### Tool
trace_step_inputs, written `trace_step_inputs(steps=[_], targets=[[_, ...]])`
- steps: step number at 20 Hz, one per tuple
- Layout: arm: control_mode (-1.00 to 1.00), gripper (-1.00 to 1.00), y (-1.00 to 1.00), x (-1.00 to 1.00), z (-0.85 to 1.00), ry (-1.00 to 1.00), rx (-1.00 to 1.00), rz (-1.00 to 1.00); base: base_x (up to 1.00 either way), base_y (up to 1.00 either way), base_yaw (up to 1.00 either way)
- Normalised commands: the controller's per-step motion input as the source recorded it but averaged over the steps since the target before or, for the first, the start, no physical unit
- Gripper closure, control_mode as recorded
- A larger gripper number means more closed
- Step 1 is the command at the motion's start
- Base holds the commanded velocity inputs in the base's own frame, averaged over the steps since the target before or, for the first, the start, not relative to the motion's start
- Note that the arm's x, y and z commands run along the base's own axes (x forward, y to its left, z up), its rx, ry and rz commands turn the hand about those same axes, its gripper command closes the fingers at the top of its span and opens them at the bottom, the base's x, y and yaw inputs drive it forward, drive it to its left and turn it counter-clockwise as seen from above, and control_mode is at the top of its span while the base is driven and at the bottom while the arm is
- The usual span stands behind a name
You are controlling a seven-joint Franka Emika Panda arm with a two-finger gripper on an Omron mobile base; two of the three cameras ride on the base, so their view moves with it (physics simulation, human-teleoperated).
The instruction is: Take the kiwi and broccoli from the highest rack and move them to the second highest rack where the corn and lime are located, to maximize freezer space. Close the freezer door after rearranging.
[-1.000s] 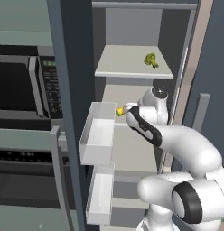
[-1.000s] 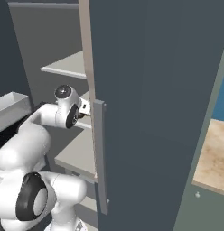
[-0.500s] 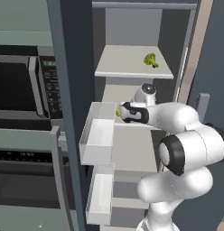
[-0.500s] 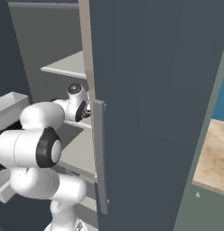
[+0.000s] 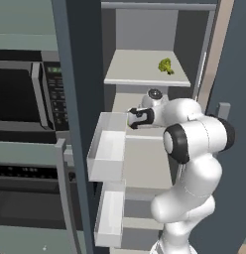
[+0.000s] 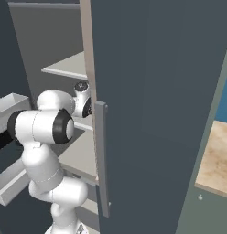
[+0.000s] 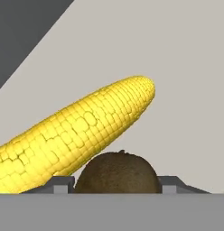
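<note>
Kiwi [image 7: 117, 172] sits between the two dark fingertips of the claw [image 7: 117, 180] in the hand view, its brown rounded top rising just in front of the corn [image 7: 73, 135], so the claw appears closed on the fruit and holding it over the second highest rack [image 5: 145, 130]. From the left base view the claw [image 5: 131, 118] reaches into that rack, at the level of the upper bin on the inside of the open door, while the broccoli [image 5: 165, 66] lies on the highest rack [image 5: 145, 69] above, not yet moved. The corn lies slantwise very close behind the kiwi, whether touching it I cannot tell. The risk, as I judge it, is that a release from any height lets the round kiwi roll against the cob or off toward the rack's front edge; pushing further in could also shove the corn. The freezer door [image 6: 152, 105] stands open, and the arm must clear it before closing.
</note>
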Motion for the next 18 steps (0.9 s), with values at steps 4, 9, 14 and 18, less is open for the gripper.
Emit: trace_step_inputs(steps=[4, 9, 14, 18], targets=[[-1.00, -1.00, 0.00, 0.21, -0.56, 0.00, -0.02, 0.00, 0.00, 0.00, 0.00], [-1.00, -1.00, 0.00, -0.11, -0.37, 0.00, -0.03, 0.00, 0.00, 0.00, 0.00], [-1.00, -1.00, 0.00, -0.35, -0.18, 0.00, -0.01, 0.00, 0.00, 0.00, 0.00], [-1.00, -1.00, 0.00, -0.48, -0.13, -0.06, 0.00, 0.00, 0.00, 0.00, 0.00]])
